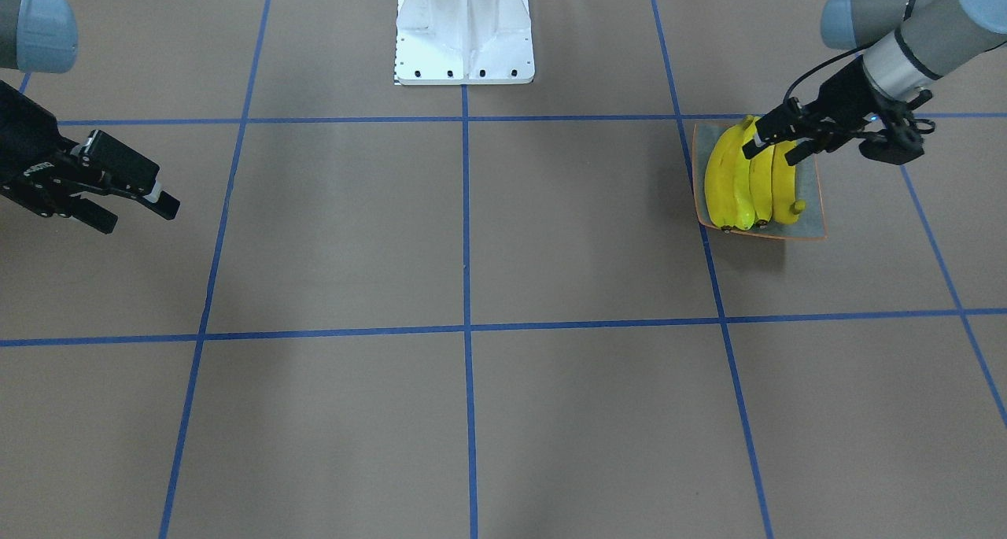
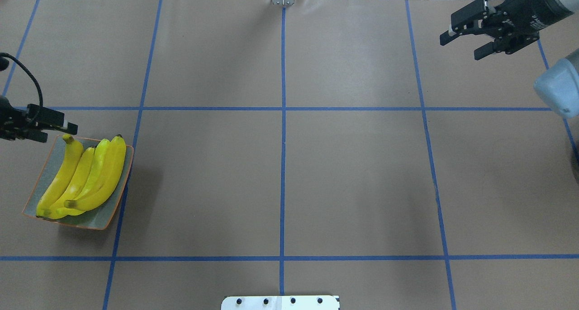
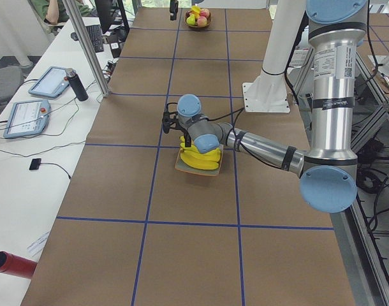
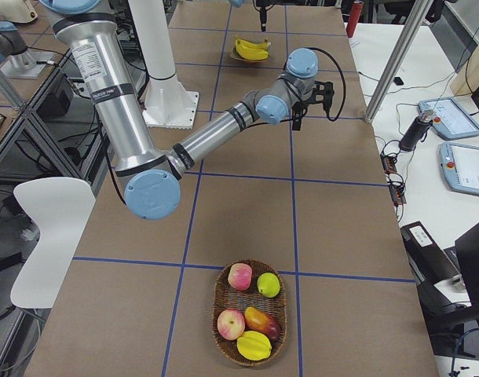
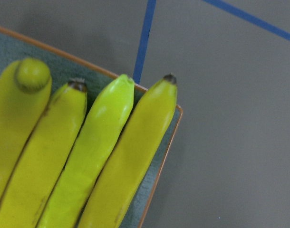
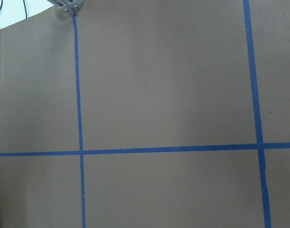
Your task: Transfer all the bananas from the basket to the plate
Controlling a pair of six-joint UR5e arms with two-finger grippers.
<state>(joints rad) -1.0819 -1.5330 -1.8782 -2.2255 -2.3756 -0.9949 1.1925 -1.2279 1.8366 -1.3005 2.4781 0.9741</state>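
- Bananas (image 2: 86, 176): I count four, all lying side by side on the plate (image 2: 102, 217), on the robot's left.
- In the right-side view the basket (image 4: 214, 310) sits at the far opposite end. I see only rounder fruit in it and no banana, so I judge the transfer done.
- My left pincer (image 1: 769, 152) hangs well above the end of the plate farther from the robot's base. Its jaws are spread and it grips nothing.
- My right pincer (image 2: 462, 47) is also spread and empty, well apart from everything, over bare table.
- The step in hand, as I read it, is backing the left arm away without disturbing the pile.
- I would lift straight up first and swing away only afterwards, though the fingers are already well above the banana tips.
- I would not close the jaws on the way out, as there is nothing for them to grip.
- The bananas lean on one another, so a nudge to one could roll the rest toward the rim.
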